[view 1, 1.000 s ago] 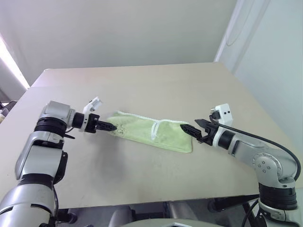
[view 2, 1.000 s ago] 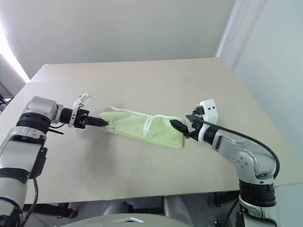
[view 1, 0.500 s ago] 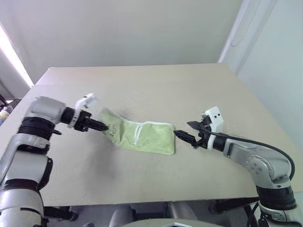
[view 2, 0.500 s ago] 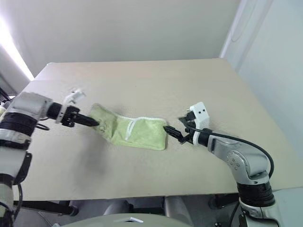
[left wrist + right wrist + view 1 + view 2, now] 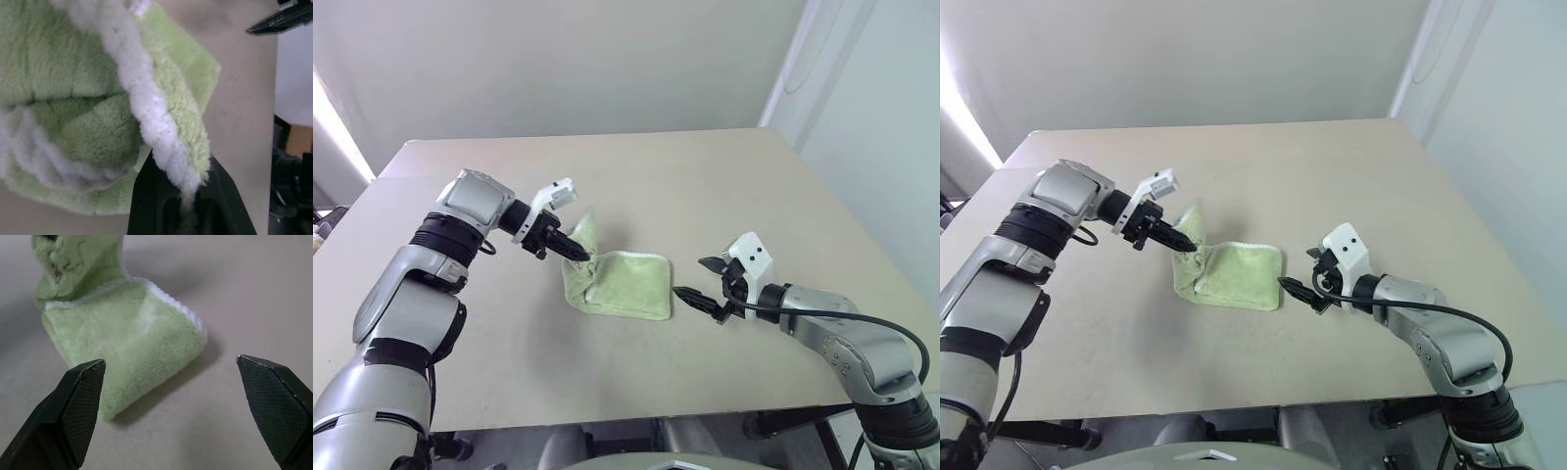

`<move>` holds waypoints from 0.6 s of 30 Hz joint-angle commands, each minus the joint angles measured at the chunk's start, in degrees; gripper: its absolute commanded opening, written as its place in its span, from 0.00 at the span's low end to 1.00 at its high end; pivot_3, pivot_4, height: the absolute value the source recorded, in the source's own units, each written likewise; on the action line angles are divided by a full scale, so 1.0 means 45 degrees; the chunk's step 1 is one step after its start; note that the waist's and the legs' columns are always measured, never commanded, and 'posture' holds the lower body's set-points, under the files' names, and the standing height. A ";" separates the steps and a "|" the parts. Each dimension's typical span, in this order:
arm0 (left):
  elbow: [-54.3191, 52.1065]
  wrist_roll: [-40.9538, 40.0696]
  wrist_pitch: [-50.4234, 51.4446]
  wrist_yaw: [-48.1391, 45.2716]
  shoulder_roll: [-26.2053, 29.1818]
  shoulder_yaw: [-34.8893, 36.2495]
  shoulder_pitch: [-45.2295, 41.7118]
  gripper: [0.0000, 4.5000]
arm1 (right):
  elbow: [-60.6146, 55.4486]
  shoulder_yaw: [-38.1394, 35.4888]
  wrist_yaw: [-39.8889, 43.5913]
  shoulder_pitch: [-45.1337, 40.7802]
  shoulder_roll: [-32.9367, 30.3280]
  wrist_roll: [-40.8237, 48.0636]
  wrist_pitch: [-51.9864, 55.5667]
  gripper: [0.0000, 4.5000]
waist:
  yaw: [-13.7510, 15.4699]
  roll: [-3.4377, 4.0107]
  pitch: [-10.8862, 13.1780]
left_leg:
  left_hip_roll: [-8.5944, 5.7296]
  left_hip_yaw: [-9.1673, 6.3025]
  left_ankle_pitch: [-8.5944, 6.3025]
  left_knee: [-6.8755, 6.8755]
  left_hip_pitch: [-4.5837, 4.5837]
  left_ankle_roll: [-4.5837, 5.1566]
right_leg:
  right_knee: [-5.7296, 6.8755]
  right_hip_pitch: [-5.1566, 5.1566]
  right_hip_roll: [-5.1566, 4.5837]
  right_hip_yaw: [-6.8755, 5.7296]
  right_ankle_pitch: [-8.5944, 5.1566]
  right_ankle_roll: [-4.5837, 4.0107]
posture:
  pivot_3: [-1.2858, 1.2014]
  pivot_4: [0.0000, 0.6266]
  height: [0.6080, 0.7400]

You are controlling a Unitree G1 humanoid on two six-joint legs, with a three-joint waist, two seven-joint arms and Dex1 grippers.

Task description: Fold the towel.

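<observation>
Head views: left tool [image 5: 576, 252] — clamped on the towel [image 5: 625, 286] edge — lifts it above the worktop [image 5: 705, 186]. Left wrist: edging pinched. Right wrist: right tool [image 5: 171, 406] gapes empty — mid-fold; next, lay the end across.

Left arm reaches in from nine o'clock, forearm angled toward centre, wrist bent, left gripper [image 5: 576, 252] pointing down toward four o'clock with fingers pinched tight on the towel [image 5: 625, 285] edge. Right arm comes in from four o'clock, forearm low, right gripper [image 5: 702, 283] aimed toward nine o'clock, fingers spread wide, holding nothing, just beside the cloth.
</observation>
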 commanded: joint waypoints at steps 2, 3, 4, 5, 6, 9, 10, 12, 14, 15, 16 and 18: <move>0.0011 -0.0770 -0.0072 -0.0058 -0.0328 -0.0749 -0.0494 0.01 | -0.0612 -0.0379 -0.0433 0.0210 0.0203 -0.0183 -0.0135 1.00 | 0.0004 -0.0001 0.0000 | -0.0001 0.0000 0.0000 0.0003 0.0000 0.0000 | 0.0002 0.0000 -0.0001 0.0001 0.0000 0.0000 | 0.52 0.00 0.79; 0.0106 -0.0882 -0.0040 -0.0058 -0.0545 -0.0813 -0.0558 0.01 | -0.0688 -0.0434 -0.0497 0.0279 0.0239 -0.0170 -0.0114 1.00 | 0.0010 -0.0001 0.0000 | -0.0001 0.0000 0.0000 0.0005 0.0000 0.0000 | 0.0002 0.0000 0.0000 0.0003 0.0000 -0.0001 | 0.52 0.00 0.79; 0.0307 -0.0892 -0.0012 -0.0058 -0.0801 -0.0847 -0.0637 0.01 | -0.0775 -0.0498 -0.0552 0.0345 0.0263 -0.0146 -0.0085 1.00 | 0.0016 -0.0001 0.0000 | -0.0001 0.0001 0.0000 0.0007 0.0000 0.0000 | 0.0001 0.0000 -0.0001 0.0004 0.0000 0.0000 | 0.52 0.00 0.79; 0.0512 -0.0815 -0.0088 -0.0058 -0.1064 -0.0859 -0.0696 0.01 | -0.0872 -0.0568 -0.0609 0.0422 0.0267 -0.0122 -0.0052 1.00 | 0.0020 -0.0001 0.0001 | -0.0004 0.0001 0.0000 0.0008 0.0001 0.0000 | -0.0003 0.0001 -0.0002 0.0004 0.0000 0.0000 | 0.52 0.00 0.79; 0.0698 -0.0711 -0.0155 -0.0058 -0.1300 -0.0859 -0.0740 0.01 | -0.0958 -0.0632 -0.0679 0.0501 0.0273 -0.0109 -0.0022 1.00 | 0.0039 -0.0002 0.0000 | -0.0005 0.0001 0.0000 0.0009 0.0000 0.0000 | -0.0005 0.0000 -0.0003 0.0004 0.0000 0.0000 | 0.52 0.00 0.79; 0.0814 -0.0582 -0.0200 -0.0058 -0.1803 -0.1015 -0.0810 0.01 | -0.1145 -0.0815 -0.0828 0.0763 0.0233 -0.0073 0.0083 1.00 | 0.0042 -0.0002 0.0000 | -0.0007 0.0000 0.0000 0.0009 -0.0002 0.0000 | -0.0010 0.0001 -0.0004 0.0004 0.0000 0.0001 | 0.52 0.00 0.79; 0.0849 -0.0474 -0.0157 -0.0058 -0.1970 -0.1004 -0.0815 0.01 | -0.1198 -0.0856 -0.0870 0.0832 0.0234 -0.0070 0.0107 1.00 | 0.0034 -0.0002 0.0000 | -0.0007 0.0000 0.0000 0.0008 -0.0004 0.0000 | -0.0012 0.0000 -0.0004 0.0004 0.0000 0.0001 | 0.52 0.00 0.79; 0.0893 -0.0264 -0.0179 -0.0058 -0.2205 -0.0940 -0.0797 0.01 | -0.1312 -0.0909 -0.0965 0.0914 0.0285 -0.0050 0.0171 1.00 | 0.0005 -0.0002 0.0001 | -0.0007 0.0001 0.0000 0.0008 -0.0010 0.0000 | -0.0011 0.0000 -0.0003 0.0008 0.0000 0.0001 | 0.52 0.00 0.79; 0.0966 -0.0161 -0.0215 -0.0058 -0.2407 -0.0830 -0.0800 0.01 | -0.1398 -0.0929 -0.1056 0.0998 0.0317 -0.0069 0.0221 1.00 | 0.0002 -0.0002 0.0001 | -0.0007 0.0004 0.0000 0.0007 -0.0009 0.0000 | -0.0004 0.0001 0.0000 0.0013 0.0000 0.0000 | 0.52 0.00 0.79; 0.1024 -0.0156 -0.0144 -0.0058 -0.2509 -0.0744 -0.0826 0.01 | -0.1427 -0.0931 -0.1105 0.1029 0.0331 -0.0083 0.0239 1.00 | 0.0010 -0.0002 0.0001 | -0.0007 0.0003 0.0000 0.0007 -0.0007 0.0000 | 0.0000 0.0004 0.0002 0.0013 -0.0001 -0.0001 | 0.52 0.00 0.79; 0.1148 -0.0048 -0.0181 0.0075 -0.2685 -0.0577 -0.0825 0.01 | -0.1447 -0.0945 -0.1151 0.1085 0.0346 -0.0098 0.0245 1.00 | 0.0010 -0.0002 0.0001 | -0.0007 0.0002 0.0000 0.0007 -0.0004 0.0000 | 0.0003 0.0010 0.0003 0.0013 -0.0001 -0.0001 | 0.52 0.00 0.79; 0.1232 0.0193 -0.0476 0.0334 -0.2913 -0.0357 -0.0708 0.01 | -0.1510 -0.0979 -0.1246 0.1197 0.0392 -0.0103 0.0256 1.00 | 0.0022 -0.0003 0.0001 | -0.0007 0.0001 0.0000 0.0008 0.0000 0.0000 | 0.0002 0.0021 0.0004 0.0013 -0.0001 -0.0002 | 0.52 0.00 0.79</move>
